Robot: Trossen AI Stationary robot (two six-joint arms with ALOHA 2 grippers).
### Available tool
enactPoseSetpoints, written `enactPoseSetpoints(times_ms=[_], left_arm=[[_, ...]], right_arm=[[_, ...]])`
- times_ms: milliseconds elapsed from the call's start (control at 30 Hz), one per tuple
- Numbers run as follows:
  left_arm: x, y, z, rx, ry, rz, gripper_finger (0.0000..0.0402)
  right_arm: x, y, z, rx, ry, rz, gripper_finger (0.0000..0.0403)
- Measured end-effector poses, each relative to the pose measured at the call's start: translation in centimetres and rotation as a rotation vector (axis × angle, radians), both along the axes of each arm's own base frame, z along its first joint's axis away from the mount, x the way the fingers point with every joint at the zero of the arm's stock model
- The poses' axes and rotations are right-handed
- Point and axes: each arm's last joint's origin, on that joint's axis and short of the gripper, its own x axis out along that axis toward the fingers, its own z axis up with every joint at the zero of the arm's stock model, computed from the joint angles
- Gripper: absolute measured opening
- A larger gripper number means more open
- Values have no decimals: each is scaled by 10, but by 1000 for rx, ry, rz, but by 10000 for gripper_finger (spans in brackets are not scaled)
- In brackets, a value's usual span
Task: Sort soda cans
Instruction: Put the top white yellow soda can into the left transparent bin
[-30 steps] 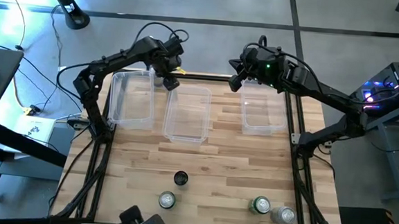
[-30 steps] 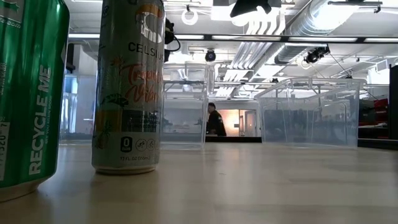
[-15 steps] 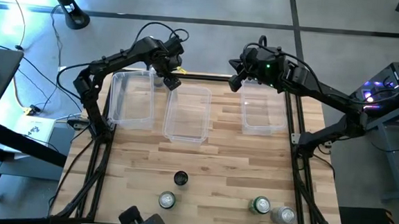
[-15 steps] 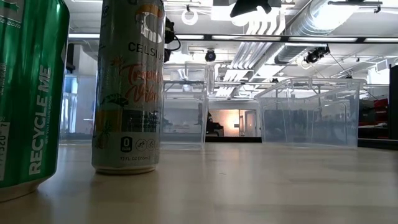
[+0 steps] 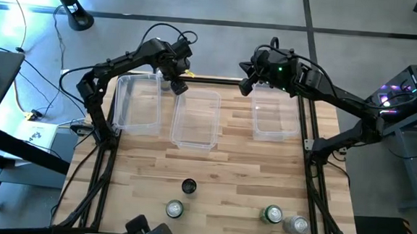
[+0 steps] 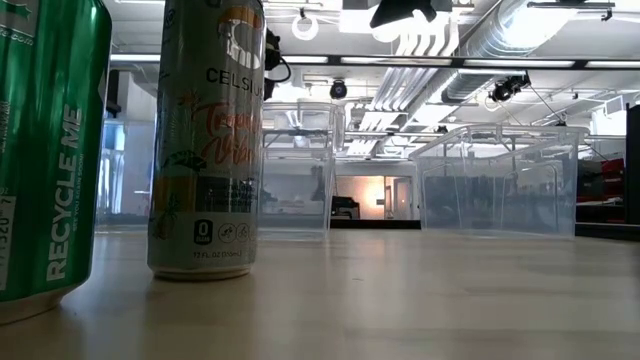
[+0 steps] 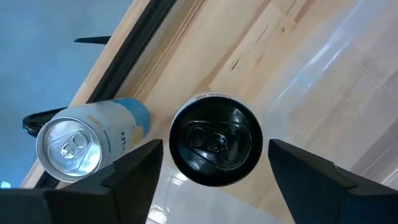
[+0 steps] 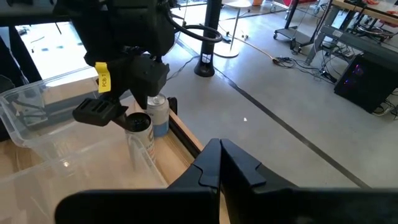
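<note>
left gripper (image 7: 214,155) spread wide over a black can (image 7: 216,140) at the far edge, silver can (image 7: 84,144) beside it; three clear bins (image 5: 196,119) look empty; right gripper (image 8: 217,165) pinched together.

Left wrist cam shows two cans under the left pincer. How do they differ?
The black can has a black top and sits between the open fingers of the left pincer; the silver-topped can sits outside them, to one side. The black can appears to stand beside the clear bin, the silver-topped one by the table's edge rail. Both stand upright, unopened.
</note>
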Motion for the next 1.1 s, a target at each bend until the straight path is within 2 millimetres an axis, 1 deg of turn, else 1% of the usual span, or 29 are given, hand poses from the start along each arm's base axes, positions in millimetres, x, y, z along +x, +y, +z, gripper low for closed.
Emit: enactPoseSetpoints(times_ms=[167, 233, 300, 400, 500, 700, 1100], left_arm=[[1, -1, 0, -4, -12, -17, 346], [2, 0, 1, 5, -22, 27, 363], [2, 0, 1, -2, -34, 86, 371], [0, -2, 1, -28, -17, 136, 373], [-1, -2, -3, -14, 4, 132, 372], [2, 2, -11, 7, -20, 113, 372], [0, 4, -12, 12, -18, 126, 372]], right_arm=[[0, 0, 0, -1, 0, 0, 0], [0, 0, 0, -1, 0, 0, 0], [0, 0, 0, 0, 0, 0, 0], [0, 0, 0, 0, 0, 0, 0], [0, 0, 0, 1, 1, 0, 0], [1, 0, -1, 8, 7, 12, 0], [1, 1, -2, 35, -5, 24, 0]])
